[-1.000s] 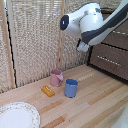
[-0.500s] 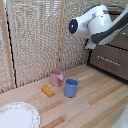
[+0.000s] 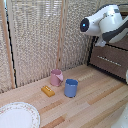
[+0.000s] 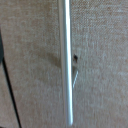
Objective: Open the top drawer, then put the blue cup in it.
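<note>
The blue cup stands upright on the wooden table, with its handle not visible from here. The arm's white wrist hangs high at the exterior view's right, in front of the upper part of the dark brown dresser, far above and apart from the cup. It covers most of the top drawer there. In the wrist view a long silver bar handle crosses a brown drawer front at close range. The gripper is open.
A pink mug stands just behind the blue cup. An orange block lies beside them. A patterned white plate sits at the near left. A woven screen backs the table. A lower drawer's bar handle shows below the arm.
The arm has moved toward the exterior view's right, closer to the dresser front. The cup, mug, block and plate have not moved.
</note>
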